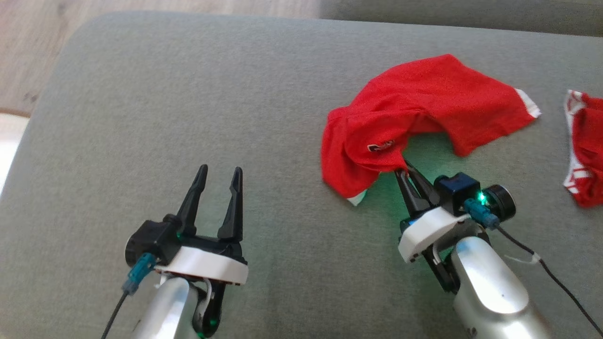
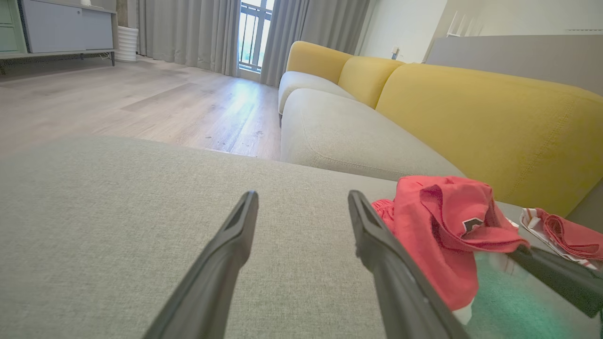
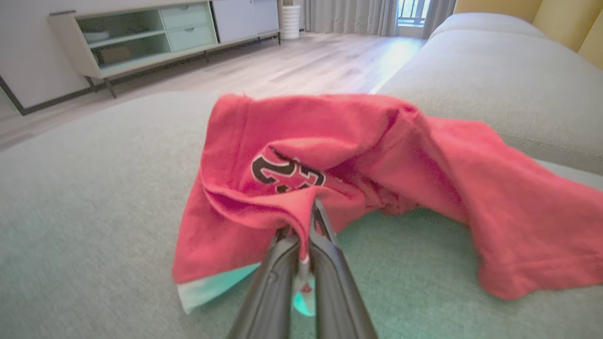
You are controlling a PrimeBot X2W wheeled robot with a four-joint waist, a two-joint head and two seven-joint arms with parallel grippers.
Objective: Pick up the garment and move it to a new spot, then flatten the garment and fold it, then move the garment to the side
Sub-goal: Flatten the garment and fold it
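The right end effector is clamped on the near edge of the red garment. The garment lies crumpled on the right of the grey cushion, stretching away far-right. The left end effector gapes, well apart to the left.

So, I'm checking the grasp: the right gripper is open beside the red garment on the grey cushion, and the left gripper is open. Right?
Not quite. The right gripper is shut on a fold of the red garment, not open beside it; the right wrist view shows this. The garment does lie on the grey cushion, and the left gripper is open.
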